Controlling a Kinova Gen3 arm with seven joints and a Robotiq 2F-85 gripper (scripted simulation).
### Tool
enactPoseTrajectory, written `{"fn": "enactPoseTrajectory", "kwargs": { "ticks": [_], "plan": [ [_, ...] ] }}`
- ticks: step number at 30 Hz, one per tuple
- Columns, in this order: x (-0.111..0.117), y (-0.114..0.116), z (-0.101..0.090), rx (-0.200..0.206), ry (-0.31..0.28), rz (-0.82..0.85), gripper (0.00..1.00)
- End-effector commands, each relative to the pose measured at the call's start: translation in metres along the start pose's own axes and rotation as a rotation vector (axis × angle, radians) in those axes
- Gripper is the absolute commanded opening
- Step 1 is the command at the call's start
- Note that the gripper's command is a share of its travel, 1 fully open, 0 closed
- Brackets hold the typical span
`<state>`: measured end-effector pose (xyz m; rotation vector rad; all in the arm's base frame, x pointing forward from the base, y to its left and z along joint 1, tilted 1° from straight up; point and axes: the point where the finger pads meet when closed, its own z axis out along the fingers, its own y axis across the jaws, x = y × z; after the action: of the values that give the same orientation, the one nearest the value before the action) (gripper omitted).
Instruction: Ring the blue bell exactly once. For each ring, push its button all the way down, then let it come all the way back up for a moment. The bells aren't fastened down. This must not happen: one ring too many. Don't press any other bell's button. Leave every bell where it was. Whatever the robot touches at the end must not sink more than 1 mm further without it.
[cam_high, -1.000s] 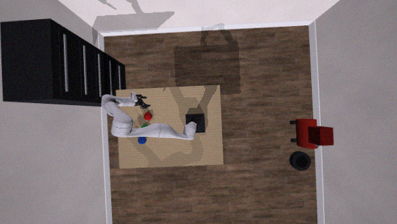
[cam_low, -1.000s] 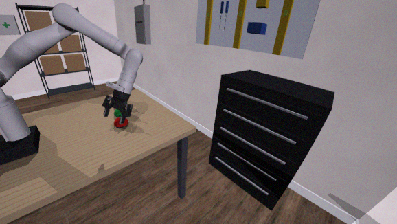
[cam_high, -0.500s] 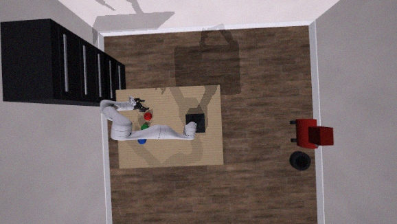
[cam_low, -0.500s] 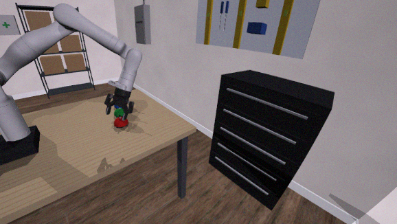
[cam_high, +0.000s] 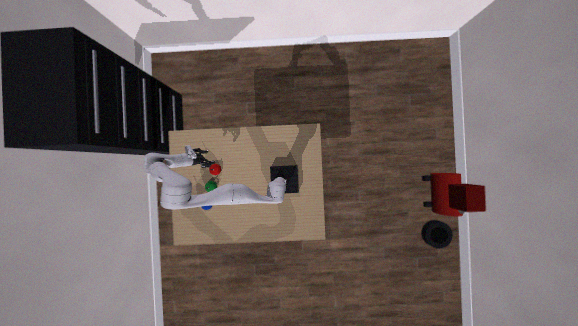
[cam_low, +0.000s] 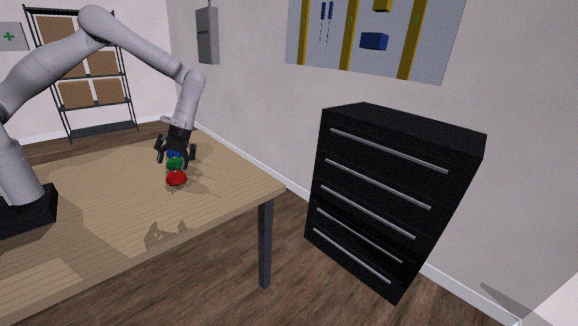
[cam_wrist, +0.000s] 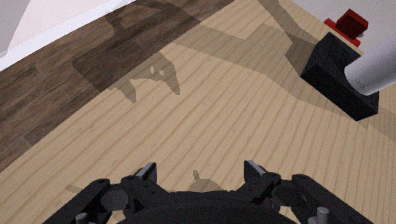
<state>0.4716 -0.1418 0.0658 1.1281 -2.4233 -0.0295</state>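
Three bells stand in a row on the wooden table (cam_high: 250, 220) (cam_low: 125, 220) (cam_wrist: 225, 110). The blue bell (cam_high: 206, 207) (cam_low: 171, 152) is at one end, mostly hidden under the arm in the overhead view. The green bell (cam_high: 211, 186) (cam_low: 174, 164) is in the middle and the red bell (cam_high: 215, 169) (cam_low: 176, 178) is at the other end. My gripper (cam_high: 204, 160) (cam_low: 174, 159) (cam_wrist: 200, 171) is open and empty. It hangs above the table beside the red bell, on the wall side, two bells away from the blue one. The wrist view shows bare table and no bell.
The robot's black base block (cam_high: 285, 178) (cam_low: 25, 210) (cam_wrist: 335, 75) sits toward the end of the table away from the bells. A black drawer cabinet (cam_high: 75, 90) (cam_low: 400, 190) stands against the wall beyond the table's edge. A red object (cam_high: 452, 193) (cam_wrist: 350, 22) and a dark round one (cam_high: 436, 233) stand far off on the floor.
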Motion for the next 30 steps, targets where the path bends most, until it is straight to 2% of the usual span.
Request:
{"fn": "enactPoseTrajectory", "kwargs": {
  "ticks": [1,2,3,10,11,19,20,27,28,30],
  "plan": [
    [-0.001,0.000,-0.002,0.004,0.000,-0.001,1.00],
    [-0.001,0.000,-0.002,0.004,0.000,-0.001,1.00],
    [-0.016,0.006,-0.006,0.022,-0.008,-0.034,1.00],
    [-0.016,0.006,-0.006,0.022,-0.008,-0.034,1.00],
    [-0.031,0.012,-0.011,0.040,-0.016,-0.065,1.00],
    [-0.031,0.012,-0.011,0.040,-0.016,-0.065,1.00],
    [-0.046,0.018,-0.015,0.058,-0.025,-0.094,1.00],
    [-0.046,0.018,-0.015,0.058,-0.025,-0.094,1.00],
    [-0.060,0.025,-0.019,0.075,-0.034,-0.123,1.00],
    [-0.060,0.025,-0.019,0.075,-0.034,-0.123,1.00]
  ]
}}
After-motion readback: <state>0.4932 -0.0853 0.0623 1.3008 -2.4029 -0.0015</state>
